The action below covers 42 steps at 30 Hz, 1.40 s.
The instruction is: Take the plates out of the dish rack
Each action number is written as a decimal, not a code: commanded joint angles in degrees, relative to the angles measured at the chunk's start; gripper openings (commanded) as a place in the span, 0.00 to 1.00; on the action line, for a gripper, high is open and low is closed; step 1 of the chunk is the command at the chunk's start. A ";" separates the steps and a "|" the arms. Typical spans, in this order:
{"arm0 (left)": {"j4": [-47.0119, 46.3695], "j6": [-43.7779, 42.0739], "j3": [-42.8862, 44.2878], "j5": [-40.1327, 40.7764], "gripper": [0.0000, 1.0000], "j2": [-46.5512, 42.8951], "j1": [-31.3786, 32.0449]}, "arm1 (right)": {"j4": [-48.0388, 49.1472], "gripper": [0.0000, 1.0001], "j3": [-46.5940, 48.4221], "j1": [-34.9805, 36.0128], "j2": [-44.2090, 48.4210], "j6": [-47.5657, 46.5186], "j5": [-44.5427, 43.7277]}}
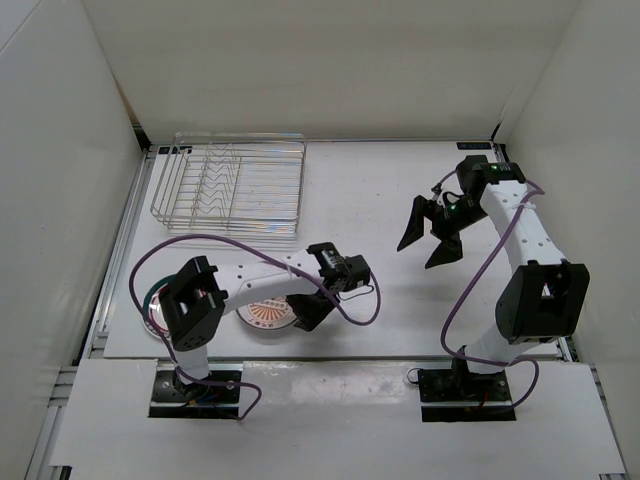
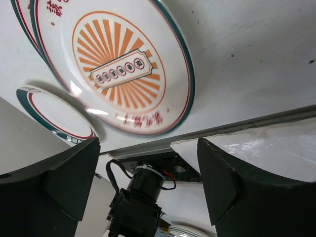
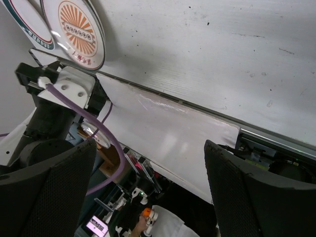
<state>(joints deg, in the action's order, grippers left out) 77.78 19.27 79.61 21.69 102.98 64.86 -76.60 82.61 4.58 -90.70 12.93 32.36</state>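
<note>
Left gripper [image 1: 308, 312]: jaws apart, nothing between them. It sits low over the white table [image 1: 400, 190], close to the near edge and left of centre.

White round plate with orange sunburst pattern [image 1: 265, 314]: flat on the table just beside the left gripper, on its left. One black finger overlaps the plate's right rim in the top view, and I can't tell if they touch.

Left wrist view shows a second green-edged rim [image 2: 19, 17] poking out from under the sunburst plate. Probably another plate stacked beneath it, face hidden.

Round plate with pale centre and dark greenish rim [image 1: 152, 300]: flat on the table toward the near-left corner. It is apart from the sunburst plate and partly covered by the left arm's base link.

Rectangular silver wire dish rack [image 1: 230, 188]: at the far-left corner, well apart from the plates.

Right gripper [image 1: 428, 240]: jaws wide apart, holding nothing, raised above the right half of the table.
</note>
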 commanded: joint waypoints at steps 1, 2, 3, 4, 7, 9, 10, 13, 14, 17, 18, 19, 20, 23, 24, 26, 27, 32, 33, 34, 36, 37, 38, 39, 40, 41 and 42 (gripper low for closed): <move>7.47 0.42 5.61 -2.18 0.91 -0.24 -2.44 | -2.77 0.90 -0.43 0.17 2.28 -1.15 1.04; 8.00 0.42 6.42 -4.10 1.00 -0.32 -3.15 | -2.68 0.90 -0.43 0.25 2.36 -1.15 1.21; 8.18 0.68 7.21 -4.81 1.00 -0.32 -3.86 | -2.77 0.90 -0.52 0.25 2.28 -1.15 1.22; 8.35 0.77 10.18 -5.25 1.00 -0.32 -5.34 | -2.77 0.90 -0.52 0.17 2.36 -0.98 1.22; 10.02 1.47 13.98 -6.23 1.00 -1.11 -8.42 | -2.77 0.90 -0.26 0.17 2.28 -1.15 1.22; 9.15 1.91 15.48 -8.58 1.00 -4.27 -11.14 | -2.85 0.90 -0.25 0.17 2.19 -1.06 1.13; 7.41 1.65 14.79 -10.16 1.00 -7.41 -14.03 | -2.77 0.90 -0.25 0.08 2.36 -0.98 1.13; -4.62 -0.71 8.21 -23.07 1.00 -20.13 -21.25 | -3.38 0.90 1.15 0.17 2.54 -1.67 1.65; -7.35 -0.98 1.84 -25.27 1.00 -22.88 -26.75 | -3.64 0.90 1.50 0.17 2.89 -1.85 1.39; -15.45 -1.86 -6.63 -26.98 1.00 -34.58 -33.54 | -3.91 0.90 2.47 0.08 3.42 -2.20 0.51; -17.20 -2.82 -8.23 -26.18 1.00 -40.08 -34.27 | -4.08 0.90 2.64 0.17 3.68 -1.94 -0.45; -18.70 -7.62 -11.90 -23.74 1.00 -41.88 -34.71 | -4.70 0.90 3.08 0.08 3.86 -2.03 -0.89; -19.76 -9.23 -15.33 -23.02 1.00 -43.64 -34.97 | -4.88 0.90 4.04 -0.09 4.38 -2.12 -1.33; -19.86 -7.24 -20.10 -12.75 1.00 -53.03 -35.15 | -6.19 0.90 5.72 -0.01 5.26 -1.41 -3.97; -19.95 -6.27 -22.90 -11.34 1.00 -54.45 -35.85 | -6.37 0.90 6.16 -0.10 6.05 -1.33 -5.36; -22.31 -4.68 -25.37 -9.92 1.00 -60.86 -36.12 | -6.98 0.90 7.74 -0.01 6.93 -1.15 -8.52; -22.84 -3.98 -29.65 -9.22 1.00 -62.45 -36.12 | -7.33 0.90 7.92 -0.01 7.89 -0.89 -9.67; -24.86 5.33 -41.09 -3.43 1.00 -76.06 -36.12 | -9.18 0.90 14.68 -0.09 8.25 1.83 -21.50; -24.61 6.65 -42.60 -3.15 1.00 -77.30 -36.21 | -10.75 0.90 16.51 0.16 8.34 2.53 -23.98; -24.43 7.62 -45.83 -2.80 1.00 -80.10 -36.21 | -11.37 0.90 17.14 0.08 9.04 3.06 -28.88; -22.33 5.18 -46.57 -4.47 1.00 -83.80 -36.12 | -12.78 0.90 18.20 0.17 9.66 5.09 -34.62; -21.27 3.43 -45.87 -4.03 1.00 -83.91 -36.21 | -12.96 0.90 18.20 0.17 10.10 5.52 -36.47; -18.83 3.15 -44.65 -2.29 1.00 -84.08 -36.21 | -13.14 0.90 18.38 0.08 10.36 6.31 -37.19; -16.19 3.23 -44.02 0.43 1.00 -83.91 -36.21 | -13.23 0.90 18.38 0.43 10.10 6.49 -37.98; -15.04 4.63 -42.80 3.50 1.00 -83.56 -36.21 | -13.23 0.90 18.64 0.17 9.93 6.67 -38.33; -13.63 5.16 -42.09 5.36 1.00 -83.29 -36.03 | -13.31 0.90 18.90 0.17 9.66 7.02 -38.42; -12.75 6.30 -41.82 9.21 1.00 -82.86 -36.12 | -13.31 0.90 18.99 0.08 9.57 7.28 -38.08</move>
<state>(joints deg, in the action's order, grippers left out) 61.08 23.49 34.92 21.47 19.40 28.97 -76.84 99.68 4.62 -81.32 18.00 -0.78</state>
